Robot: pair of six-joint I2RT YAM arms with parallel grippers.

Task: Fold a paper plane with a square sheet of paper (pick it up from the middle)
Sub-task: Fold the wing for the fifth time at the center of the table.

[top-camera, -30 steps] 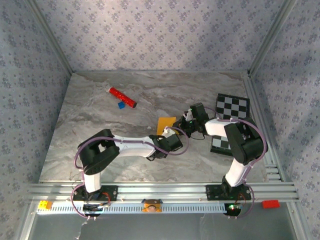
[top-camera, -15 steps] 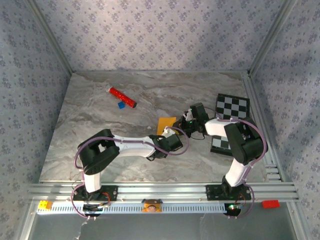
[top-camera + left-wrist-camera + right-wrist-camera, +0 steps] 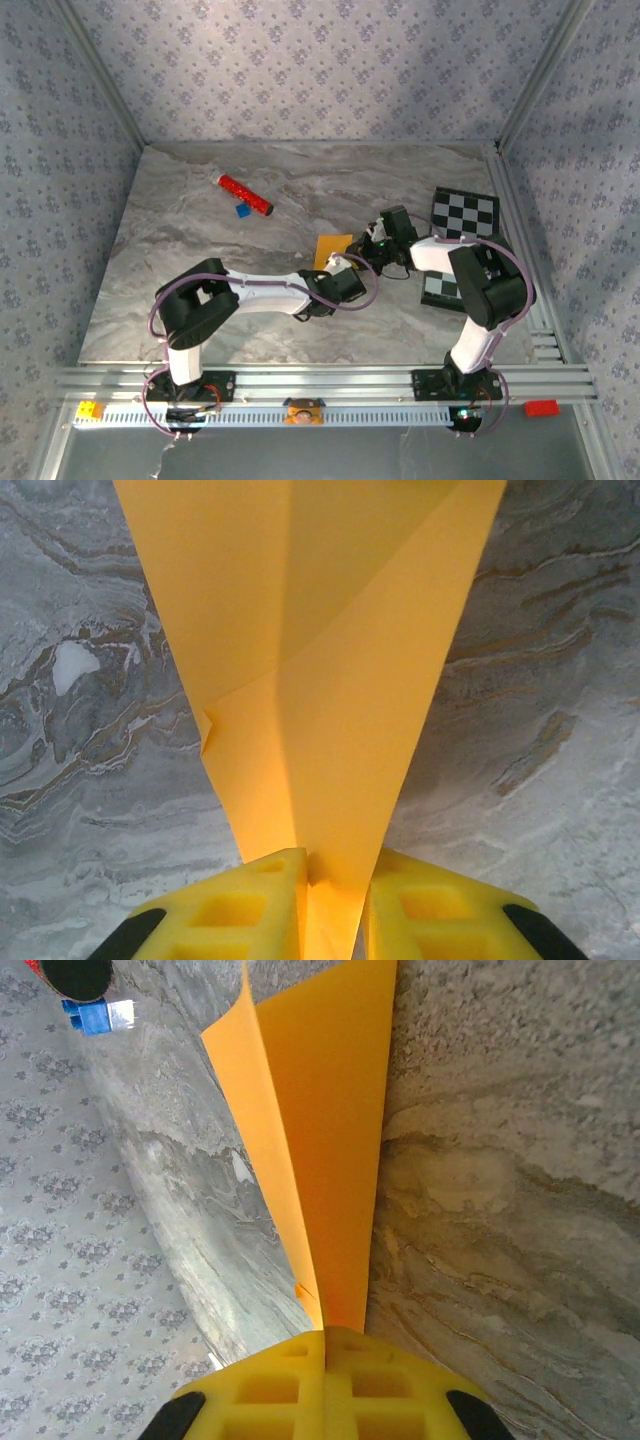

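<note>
No visible change vs 1 s ago in the top view: both arms and the orange sheet (image 3: 332, 247) sit where they were. The sheet is folded and creased, fanning out toward 12 o'clock from both claws. Left claw (image 3: 335, 870) is still slightly open around its narrow tip. Right claw (image 3: 325, 1338) is pinched together on an edge. Checkered board (image 3: 464, 214) is near at 3 o'clock. Red cylinder (image 3: 245, 195) and blue block (image 3: 241, 211) are close together at 10 o'clock. Bare counter (image 3: 190, 240) runs from 9 to 12 o'clock.
</note>
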